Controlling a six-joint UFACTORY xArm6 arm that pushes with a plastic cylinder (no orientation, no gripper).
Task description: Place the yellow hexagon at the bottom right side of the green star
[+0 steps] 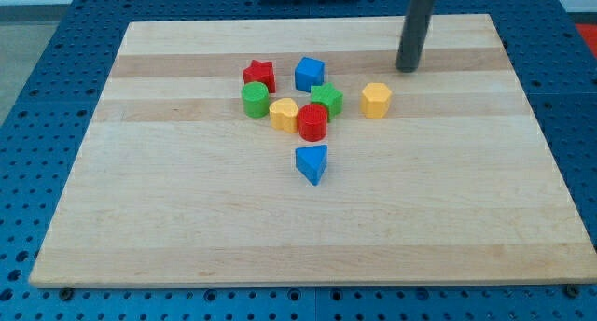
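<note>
The yellow hexagon [376, 100] sits on the wooden board, to the right of the green star [327, 98], with a small gap between them. My tip [408, 69] rests on the board above and to the right of the yellow hexagon, not touching it. The rod rises from there out of the view's top.
A red star [259, 75], a blue block [310, 74], a green cylinder [255, 100], a yellow block [284, 113] and a red cylinder [313, 121] cluster left of the green star. A blue triangle [312, 162] lies below them. The board's [168, 209] top edge is close above my tip.
</note>
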